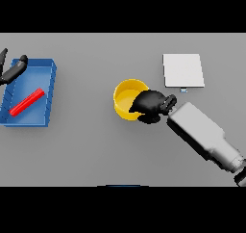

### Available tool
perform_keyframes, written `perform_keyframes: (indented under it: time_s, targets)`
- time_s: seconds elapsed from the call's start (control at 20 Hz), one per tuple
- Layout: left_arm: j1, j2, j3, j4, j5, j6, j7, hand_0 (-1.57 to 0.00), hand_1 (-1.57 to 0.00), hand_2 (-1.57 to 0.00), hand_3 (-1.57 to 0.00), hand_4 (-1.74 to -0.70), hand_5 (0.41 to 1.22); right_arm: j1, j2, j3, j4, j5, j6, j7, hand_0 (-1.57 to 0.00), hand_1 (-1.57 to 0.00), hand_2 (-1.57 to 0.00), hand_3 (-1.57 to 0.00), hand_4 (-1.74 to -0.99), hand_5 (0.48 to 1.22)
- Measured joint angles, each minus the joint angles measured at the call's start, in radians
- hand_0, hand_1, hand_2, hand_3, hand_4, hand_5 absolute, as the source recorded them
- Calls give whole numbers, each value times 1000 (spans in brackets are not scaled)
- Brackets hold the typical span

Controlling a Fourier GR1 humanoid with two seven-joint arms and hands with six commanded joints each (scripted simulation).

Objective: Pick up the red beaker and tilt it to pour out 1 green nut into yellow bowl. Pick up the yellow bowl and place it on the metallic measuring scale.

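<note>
the right hand (150,106) is curling its fingers over the yellow bowl (126,98) rim — the bowl is still sitting near the metallic scale (183,70), not on it; the left hand (13,68) is idling, fingers relaxed.

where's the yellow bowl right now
In the head view the yellow bowl sits mid-table, the right hand at its right rim, left of the scale.
</note>
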State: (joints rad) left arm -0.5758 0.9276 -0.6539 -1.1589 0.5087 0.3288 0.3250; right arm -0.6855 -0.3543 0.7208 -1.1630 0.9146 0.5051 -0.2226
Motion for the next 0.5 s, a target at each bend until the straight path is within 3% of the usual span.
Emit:
perform_keyframes:
  time_s: [0.2,0.5]
  targets:
    - [1,7,0,0,-2,-2,1,1,1,1,1,-722,695,2,-16,13,-12,3,-28,-24,-1433,-1424,-1240,-1183,-1689,1184]
    - [-13,-1,-9,-1,-7,-2,21,1,1,1,1,-717,695,-8,-11,-19,-23,-26,-28,7,-1535,-1532,-1327,-1323,-1727,1211]
